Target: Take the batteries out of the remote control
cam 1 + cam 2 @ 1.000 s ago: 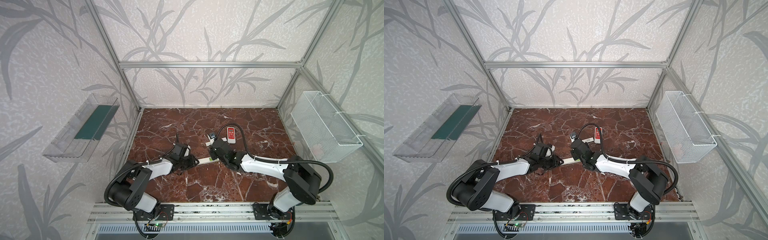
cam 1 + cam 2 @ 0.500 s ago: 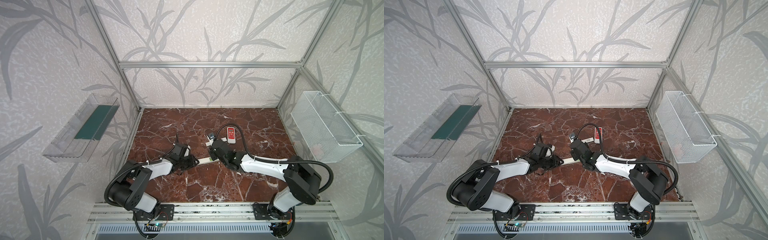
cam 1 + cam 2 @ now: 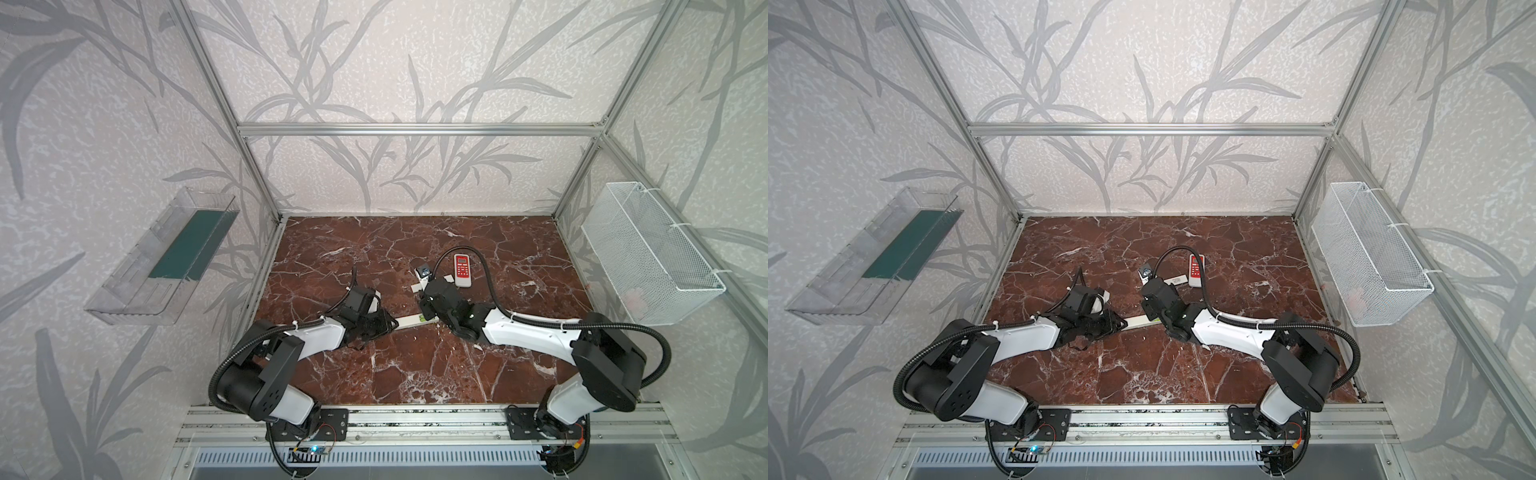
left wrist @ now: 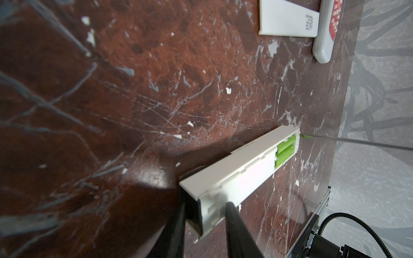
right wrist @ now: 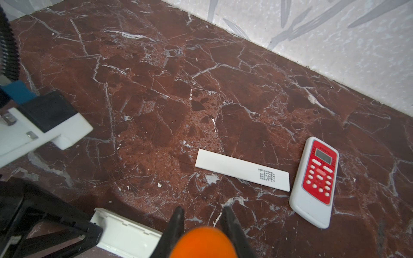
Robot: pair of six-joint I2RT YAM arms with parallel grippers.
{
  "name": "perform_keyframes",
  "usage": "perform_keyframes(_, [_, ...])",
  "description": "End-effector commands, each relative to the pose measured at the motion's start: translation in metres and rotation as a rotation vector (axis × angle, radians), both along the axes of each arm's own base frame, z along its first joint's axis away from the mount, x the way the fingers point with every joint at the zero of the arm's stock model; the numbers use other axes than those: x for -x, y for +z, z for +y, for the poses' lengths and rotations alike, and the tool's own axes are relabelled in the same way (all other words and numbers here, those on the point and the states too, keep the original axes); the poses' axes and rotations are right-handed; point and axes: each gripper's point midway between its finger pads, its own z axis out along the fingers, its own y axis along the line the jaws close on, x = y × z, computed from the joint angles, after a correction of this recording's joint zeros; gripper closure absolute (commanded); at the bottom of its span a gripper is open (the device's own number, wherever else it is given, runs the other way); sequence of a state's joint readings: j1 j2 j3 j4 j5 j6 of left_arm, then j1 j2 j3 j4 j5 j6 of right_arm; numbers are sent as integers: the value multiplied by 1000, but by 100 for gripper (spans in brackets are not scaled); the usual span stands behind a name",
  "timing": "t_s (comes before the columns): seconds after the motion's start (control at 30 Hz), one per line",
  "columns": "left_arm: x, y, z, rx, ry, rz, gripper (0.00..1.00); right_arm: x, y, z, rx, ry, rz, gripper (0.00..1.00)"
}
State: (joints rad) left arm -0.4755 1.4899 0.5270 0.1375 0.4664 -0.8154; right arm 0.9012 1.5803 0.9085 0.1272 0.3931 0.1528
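showing batteries (image 4: 352, 152) plainly, left wrist view alone

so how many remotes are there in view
2: a long white remote, battery bay open, held at one end by the left gripper; a red-faced remote face up beside the white cover.

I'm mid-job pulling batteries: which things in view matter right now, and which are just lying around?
In play: long white remote, gripped by the left hand; green batteries in its open bay; orange-handled tool in the right hand.
Lying about: red-faced remote; loose white cover; wire basket; clear tray.
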Motion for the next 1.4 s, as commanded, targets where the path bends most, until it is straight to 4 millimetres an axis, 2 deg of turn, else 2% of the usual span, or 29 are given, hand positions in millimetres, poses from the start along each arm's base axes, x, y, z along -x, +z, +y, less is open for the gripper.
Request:
perform_keyframes(0.0, [20, -29, 15, -75, 25, 106, 69, -4, 23, 0, -35, -22, -37, 100])
perform_keyframes(0.53, [21, -31, 16, -78, 23, 113, 70, -1, 5, -13, 20, -48, -17, 100])
perform_keyframes(0.8, [21, -31, 15, -78, 21, 113, 70, 1, -6, -11, 15, -48, 13, 100])
perform_keyframes(1.13, [20, -32, 16, -83, 23, 118, 70, 6, -6, -14, -4, -51, 28, 100])
perform_keyframes(1.37, [21, -33, 17, -86, 27, 121, 70, 6, -26, -23, 49, -80, 47, 100])
